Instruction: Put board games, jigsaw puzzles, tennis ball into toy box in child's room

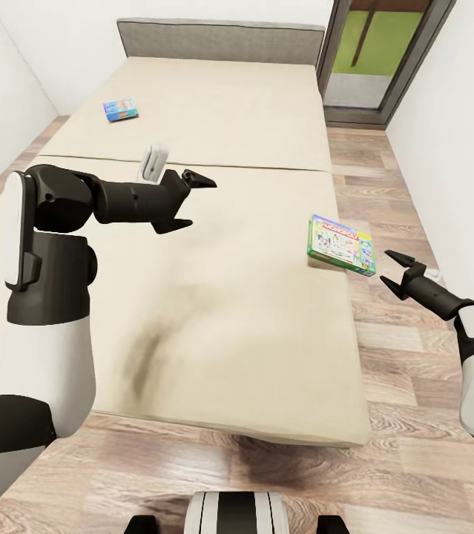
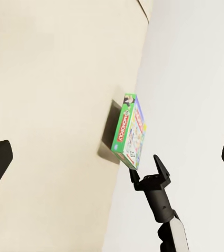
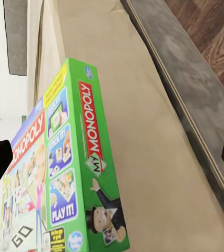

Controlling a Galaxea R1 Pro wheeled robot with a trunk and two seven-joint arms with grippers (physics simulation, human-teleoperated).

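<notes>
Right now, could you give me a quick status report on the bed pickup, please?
Both grippers open and empty. Right gripper just short of the Monopoly box at the bed edge. Blue game farther up the bed. A small white object in between.

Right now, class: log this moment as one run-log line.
place: bed | right gripper: open, beside Monopoly box, not touching | left gripper: open, over bed | blue game box: near headboard

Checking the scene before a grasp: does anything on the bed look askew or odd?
The Monopoly box overhangs the bed edge, close to the open right end effector. The blue game lies flat.
</notes>
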